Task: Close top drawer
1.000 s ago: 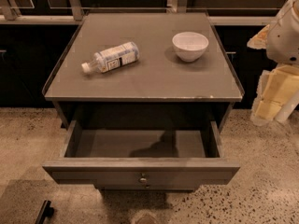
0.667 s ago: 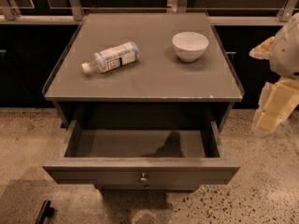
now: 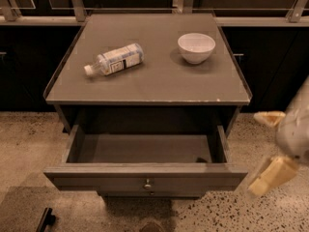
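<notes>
The top drawer (image 3: 145,180) of the grey-brown cabinet is pulled far out toward me and its inside is bare. Its flat front carries a small round metal knob (image 3: 147,183) at the centre. My gripper (image 3: 269,151) hangs at the right edge of the camera view, to the right of the drawer's front right corner and apart from it. Its two pale yellow fingers (image 3: 270,175) stand spread apart, one above the other, and hold nothing.
On the cabinet top (image 3: 159,83) a plastic bottle (image 3: 115,60) lies on its side at the left and a white bowl (image 3: 196,47) stands at the right. A metal rail (image 3: 154,13) and dark panels run behind. Speckled floor (image 3: 270,211) surrounds the cabinet.
My gripper has moved down and toward the front, from beside the cabinet top's right edge to the level of the open drawer's front. The drawer, bottle and bowl have not moved.
</notes>
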You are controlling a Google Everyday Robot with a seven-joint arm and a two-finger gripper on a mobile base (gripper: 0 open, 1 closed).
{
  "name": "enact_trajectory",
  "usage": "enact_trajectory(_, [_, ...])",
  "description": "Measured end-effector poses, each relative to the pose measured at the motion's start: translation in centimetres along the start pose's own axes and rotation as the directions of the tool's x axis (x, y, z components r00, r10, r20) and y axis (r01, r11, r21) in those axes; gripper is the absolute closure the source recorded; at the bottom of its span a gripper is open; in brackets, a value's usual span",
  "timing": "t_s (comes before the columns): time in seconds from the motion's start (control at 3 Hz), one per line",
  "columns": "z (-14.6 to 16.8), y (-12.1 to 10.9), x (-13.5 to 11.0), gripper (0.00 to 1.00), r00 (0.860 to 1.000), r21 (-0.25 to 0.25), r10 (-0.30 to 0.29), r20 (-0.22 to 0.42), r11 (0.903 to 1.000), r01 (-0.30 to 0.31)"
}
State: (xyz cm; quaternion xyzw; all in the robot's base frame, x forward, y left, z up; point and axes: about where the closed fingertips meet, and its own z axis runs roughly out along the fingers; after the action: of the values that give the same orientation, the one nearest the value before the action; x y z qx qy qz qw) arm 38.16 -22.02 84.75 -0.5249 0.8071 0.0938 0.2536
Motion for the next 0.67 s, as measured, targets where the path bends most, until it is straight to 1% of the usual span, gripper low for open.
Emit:
enact_trajectory(0.33, [7.6,3.1,4.4,0.19,0.986,-0.059,0.155,0.059,0.9867,-0.151])
enact_trajectory(0.67, [9.8,5.1,6.4,0.41,0.982,-0.087,0.185,0.031,0.9796,-0.181])
